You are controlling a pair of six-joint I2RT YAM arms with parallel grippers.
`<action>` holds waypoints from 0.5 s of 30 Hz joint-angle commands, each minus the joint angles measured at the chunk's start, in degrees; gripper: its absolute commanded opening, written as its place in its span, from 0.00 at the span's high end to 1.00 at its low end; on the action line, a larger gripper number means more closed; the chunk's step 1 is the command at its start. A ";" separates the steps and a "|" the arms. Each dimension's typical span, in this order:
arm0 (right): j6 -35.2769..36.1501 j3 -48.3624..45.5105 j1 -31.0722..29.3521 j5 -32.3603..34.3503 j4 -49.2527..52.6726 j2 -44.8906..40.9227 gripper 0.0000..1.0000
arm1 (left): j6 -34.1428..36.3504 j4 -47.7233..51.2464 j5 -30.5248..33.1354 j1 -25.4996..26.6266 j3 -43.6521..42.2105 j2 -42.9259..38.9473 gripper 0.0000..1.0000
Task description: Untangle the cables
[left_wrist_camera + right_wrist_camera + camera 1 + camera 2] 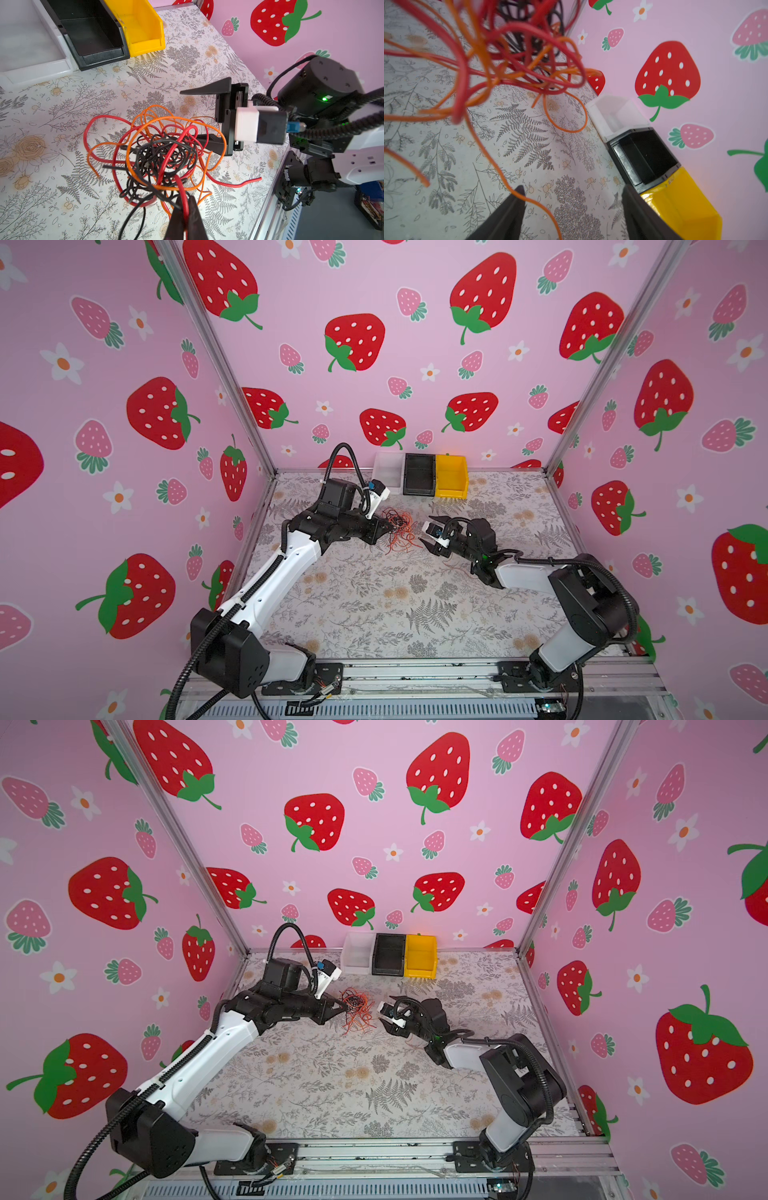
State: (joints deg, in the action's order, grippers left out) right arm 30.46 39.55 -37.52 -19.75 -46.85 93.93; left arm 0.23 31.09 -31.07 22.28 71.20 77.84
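L end effector point(185, 209) — jaws pinched shut on a red and a black strand at the edge of the cables point(162, 153). R end effector point(572, 191) — jaws apart, nothing held; one orange strand point(538, 204) runs past a fingertip.

The tangle sits mid-desk point(374, 605) between the two, in front of the bins point(419, 491).

Handling, my guess: v. light, limp but springy, slick insulation. Loops will snag, so pull slowly. Best grip is a free tail, e.g. the red end point(245, 182) or an outer orange loop, not the black core.

No real long axis: a roughly round clump, ends fanning out. The red tail points toward the R arm's side.
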 commanded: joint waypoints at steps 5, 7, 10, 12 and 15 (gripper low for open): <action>1.40 0.98 -1.41 -3.97 -2.43 1.96 0.76 | 0.70 -1.04 -0.84 0.30 2.94 -0.19 1.00; 0.34 0.21 -1.42 -1.16 -4.24 1.53 0.88 | 0.79 -1.26 -0.18 0.30 2.41 -0.49 1.00; -1.70 -0.81 -0.49 2.44 -5.00 -0.55 1.00 | 0.66 -1.67 1.57 0.06 1.05 -1.36 1.00; -3.19 -1.86 0.73 3.68 -4.87 -2.68 1.00 | -0.16 -2.68 1.82 -0.92 -0.53 -2.14 1.00; -4.53 -4.55 2.95 5.74 -4.26 -6.98 1.00 | -3.14 -5.52 0.62 -3.94 -3.78 -3.27 1.00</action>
State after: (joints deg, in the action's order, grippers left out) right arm 28.05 36.84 -36.51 -16.93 -49.43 91.11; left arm -0.95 28.64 -29.98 20.58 69.21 76.58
